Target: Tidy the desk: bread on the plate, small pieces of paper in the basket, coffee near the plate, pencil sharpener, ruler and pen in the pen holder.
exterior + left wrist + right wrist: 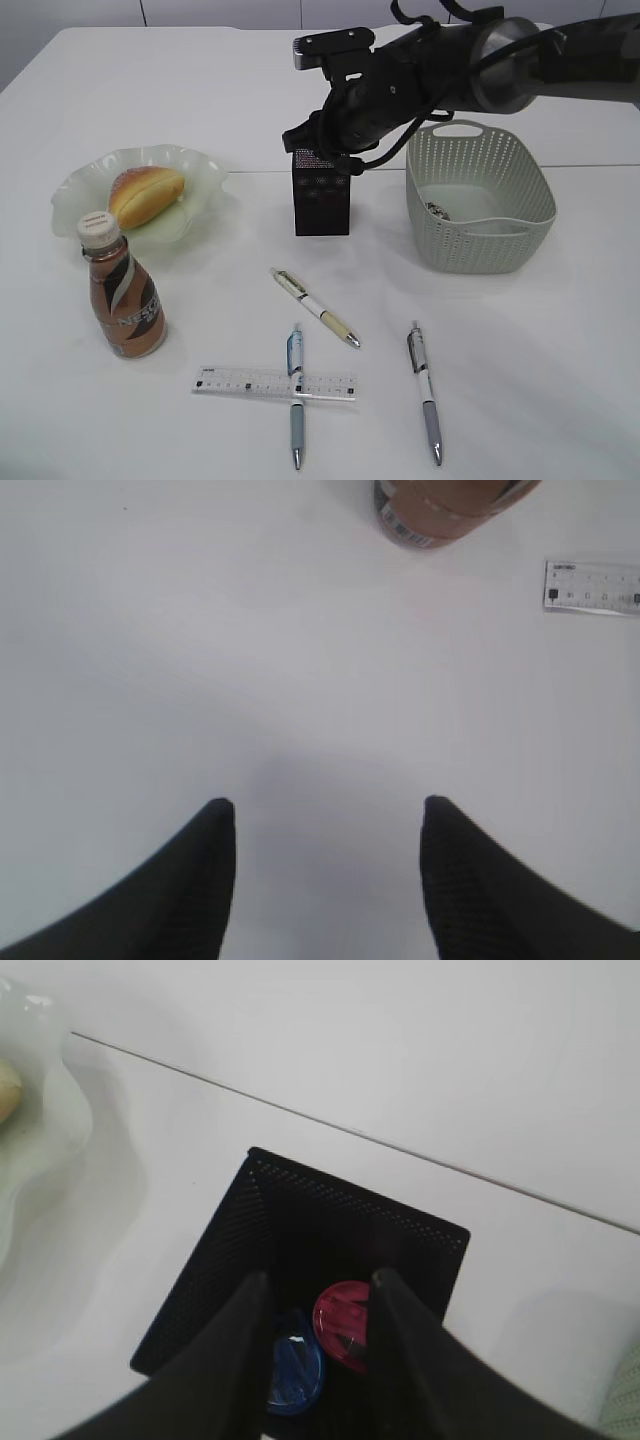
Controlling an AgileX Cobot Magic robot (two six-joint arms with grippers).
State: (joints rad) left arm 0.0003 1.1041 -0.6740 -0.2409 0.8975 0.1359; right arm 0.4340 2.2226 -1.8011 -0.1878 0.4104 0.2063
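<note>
R jaws hang part-open, gripping nothing, straight over the pen holder so the red sharpener lands inside by the blue one; L jaws spread, empty, over bare bench nr coffee

I see the right gripper directly above the pen holder, jaws slightly parted and empty. Inside the cup lie a red sharpener and a blue sharpener. The plate rim sits at left on the desk.

Slanted front exterior, wrist views downward
</note>
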